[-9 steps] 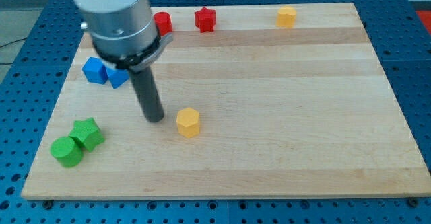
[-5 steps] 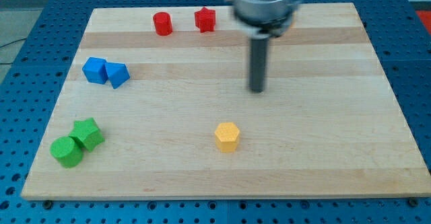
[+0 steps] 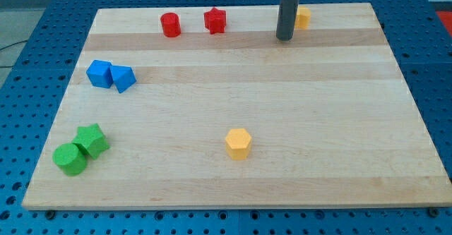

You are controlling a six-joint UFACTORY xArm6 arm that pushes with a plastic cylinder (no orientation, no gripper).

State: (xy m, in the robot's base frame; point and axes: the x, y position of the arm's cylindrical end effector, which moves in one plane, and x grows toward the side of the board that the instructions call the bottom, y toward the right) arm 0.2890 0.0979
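Far edge of desk [image 3: 332,108]: my tip [image 3: 284,38] just left of far yellow block [image 3: 304,17], contact uncertain. No grasping tool, bare rod, nothing held. Left along far edge, red star [image 3: 215,20], red cylinder [image 3: 170,25]. Near centre, yellow hexagonal block [image 3: 239,143], well apart.

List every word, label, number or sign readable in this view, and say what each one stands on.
None: no text, label, number or sign shows anywhere.
The wooden board is bare wood.
The blocks are plain: red cylinder, red star, two yellow, two blue, two green.
My tip is unmarked.
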